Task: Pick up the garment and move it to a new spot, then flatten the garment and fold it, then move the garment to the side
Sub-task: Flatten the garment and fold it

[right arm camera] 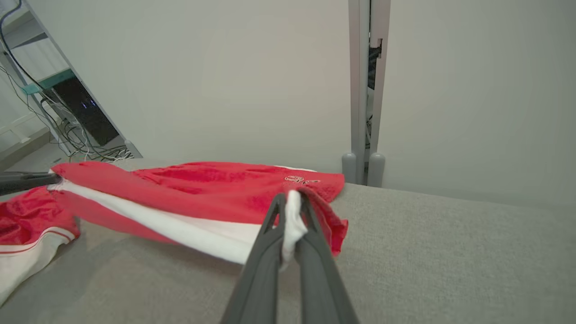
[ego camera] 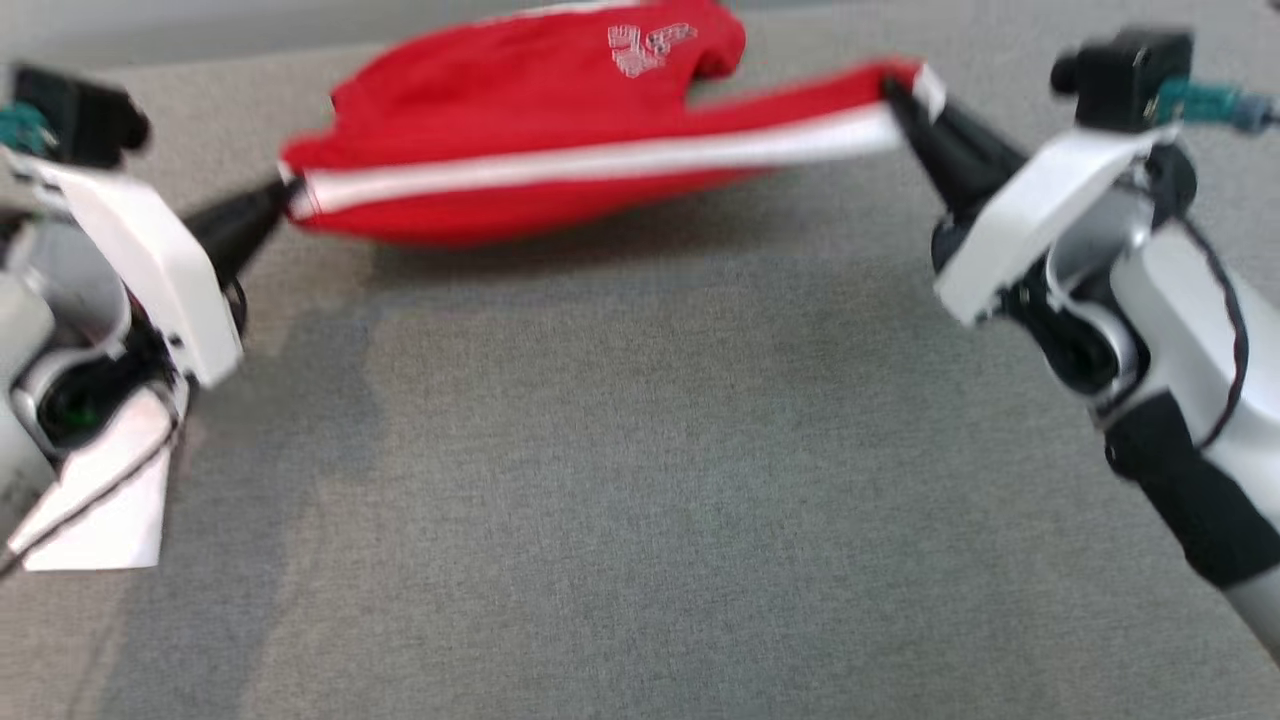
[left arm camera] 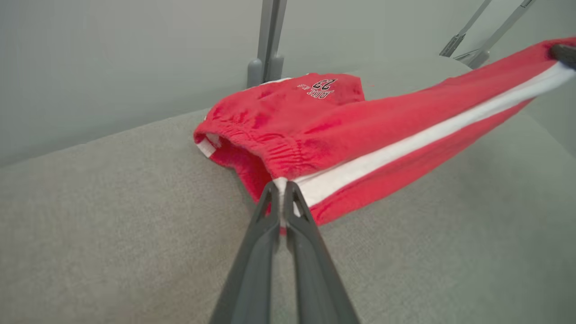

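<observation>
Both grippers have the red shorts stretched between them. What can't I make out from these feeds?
Head view: the shorts' far edge, cut off by the top border; their logo, motion-blurred.
Head view: whether the sagging middle touches the grey surface, hidden under the fabric.
Right wrist view: the fabric beyond the left gripper, cut by the left edge.

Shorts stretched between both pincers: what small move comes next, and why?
Probably lower both together: the left pincer and right pincer are shut on the red shorts, their white stripe taut above the grey surface, so laying them down could flatten them.
</observation>
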Robot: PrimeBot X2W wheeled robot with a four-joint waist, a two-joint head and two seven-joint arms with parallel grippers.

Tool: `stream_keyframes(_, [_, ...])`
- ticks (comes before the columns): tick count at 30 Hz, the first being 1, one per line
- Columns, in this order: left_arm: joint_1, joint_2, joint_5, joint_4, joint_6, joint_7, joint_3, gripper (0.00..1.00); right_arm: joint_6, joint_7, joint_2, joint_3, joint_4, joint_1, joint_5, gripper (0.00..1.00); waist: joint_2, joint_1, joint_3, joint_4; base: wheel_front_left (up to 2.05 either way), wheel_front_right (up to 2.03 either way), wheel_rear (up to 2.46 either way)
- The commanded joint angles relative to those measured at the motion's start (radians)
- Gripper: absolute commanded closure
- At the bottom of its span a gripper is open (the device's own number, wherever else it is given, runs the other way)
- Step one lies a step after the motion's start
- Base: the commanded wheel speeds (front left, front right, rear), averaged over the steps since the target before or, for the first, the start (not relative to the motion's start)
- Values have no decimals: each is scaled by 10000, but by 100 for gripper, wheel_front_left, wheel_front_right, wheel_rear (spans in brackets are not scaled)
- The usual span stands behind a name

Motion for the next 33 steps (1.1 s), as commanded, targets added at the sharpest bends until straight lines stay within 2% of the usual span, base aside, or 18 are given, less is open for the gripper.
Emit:
stream_keyframes(1, [252,153,-221,-160,1,275,12,100,-2,278,-203,92,-173,381,187,100,0,0,-697,-4,0,0,0])
stream_keyframes(7, [1736,454,-1029,-1333,1,2178,-26,100,-2,2177,-1149,311,-1313,2113,1085,100,0,0,-1749,14,0,0,0])
stream_keyframes(12, [2834,760,-1829,-2749,0,3059,-40,100,-1,3439,-1805,185,-2321,3378,1553,100,0,0,-2475,-51,0,0,0])
stream_keyframes(16, [3684,1331,-1910,-3972,0,3539,-45,100,-2,4247,-2366,-269,-3059,4564,1517,100,0,0,-2747,8,0,0,0])
stream_keyframes(21, [4622,1834,-1720,-5252,182,3951,-44,100,-2,5289,-2814,-1410,-4224,6152,1090,100,0,0,-2828,190,0,0,0])
stream_keyframes(24, [4802,1998,-1675,-5839,295,4361,-29,100,-2,5939,-2732,-2334,-5011,6900,708,100,0,0,-2724,276,0,0,0])
stream_keyframes(26, [4691,2132,-1675,-6136,381,4550,-6,100,-2,6644,-2327,-3153,-5733,7376,230,100,0,0,-2502,352,0,0,0])
stream_keyframes(27, [4691,2132,-1675,-6136,381,4550,-6,100,-2,6644,-2327,-3153,-5733,7376,230,100,0,0,-2502,352,0,0,0])
stream_keyframes(33, [4107,1977,-2203,-5906,345,4820,442,100,-1,8157,-1130,-4312,-6489,7013,-750,100,0,0,-1885,456,0,0,0])
